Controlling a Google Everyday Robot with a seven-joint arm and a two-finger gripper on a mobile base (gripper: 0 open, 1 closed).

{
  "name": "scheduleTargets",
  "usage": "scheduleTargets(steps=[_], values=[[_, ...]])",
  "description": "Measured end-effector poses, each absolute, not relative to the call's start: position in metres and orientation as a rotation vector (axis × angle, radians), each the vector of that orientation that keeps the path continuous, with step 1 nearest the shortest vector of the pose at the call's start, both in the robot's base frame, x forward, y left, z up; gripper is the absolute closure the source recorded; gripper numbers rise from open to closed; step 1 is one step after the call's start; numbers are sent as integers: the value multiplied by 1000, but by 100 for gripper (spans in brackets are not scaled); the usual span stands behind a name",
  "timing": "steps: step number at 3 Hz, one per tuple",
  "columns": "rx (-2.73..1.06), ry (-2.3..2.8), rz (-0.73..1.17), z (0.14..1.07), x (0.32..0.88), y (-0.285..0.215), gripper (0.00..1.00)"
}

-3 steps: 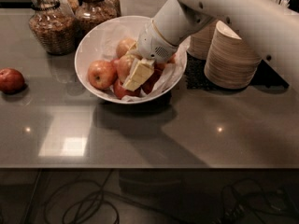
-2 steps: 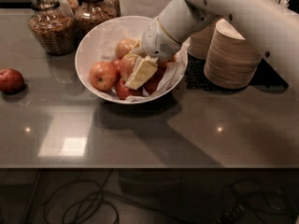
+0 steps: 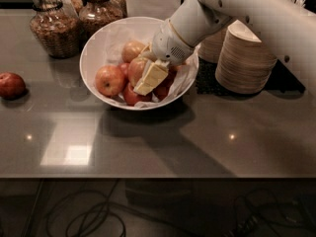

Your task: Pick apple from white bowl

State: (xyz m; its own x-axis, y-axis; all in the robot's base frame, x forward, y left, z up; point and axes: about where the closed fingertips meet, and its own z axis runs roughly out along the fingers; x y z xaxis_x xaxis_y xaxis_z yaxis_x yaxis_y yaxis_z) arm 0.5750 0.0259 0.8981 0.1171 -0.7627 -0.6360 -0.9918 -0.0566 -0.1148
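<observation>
The white bowl [image 3: 94,48], lined with crinkled white paper, stands at the middle back of the dark counter and holds several apples. My gripper [image 3: 146,77] reaches down into it from the upper right. Its cream fingers [image 3: 153,77] close around the pale yellow-orange apple [image 3: 136,67] in the middle of the bowl. One finger lies across the apple's right side and the other is mostly hidden behind it. A redder apple [image 3: 109,80] sits to its left, another pale one [image 3: 131,50] lies behind, and dark red ones [image 3: 132,97] lie beneath.
A lone dark red apple [image 3: 11,85] lies at the counter's left edge. Two glass jars [image 3: 52,26] stand behind the bowl on the left. Stacked beige disposable bowls [image 3: 244,60] stand right of the bowl, under my arm. The counter's front edge runs below.
My gripper has shifted slightly to the right inside the bowl, and the pale apple has moved with it. The red apples beside it have shifted slightly too.
</observation>
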Motion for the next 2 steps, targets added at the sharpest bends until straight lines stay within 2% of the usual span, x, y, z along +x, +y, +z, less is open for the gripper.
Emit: scheduleTargets(steps=[1, 2], values=[[-1873, 1696, 565, 898, 575, 26, 100], [-1900, 1635, 464, 949, 575, 31, 100]])
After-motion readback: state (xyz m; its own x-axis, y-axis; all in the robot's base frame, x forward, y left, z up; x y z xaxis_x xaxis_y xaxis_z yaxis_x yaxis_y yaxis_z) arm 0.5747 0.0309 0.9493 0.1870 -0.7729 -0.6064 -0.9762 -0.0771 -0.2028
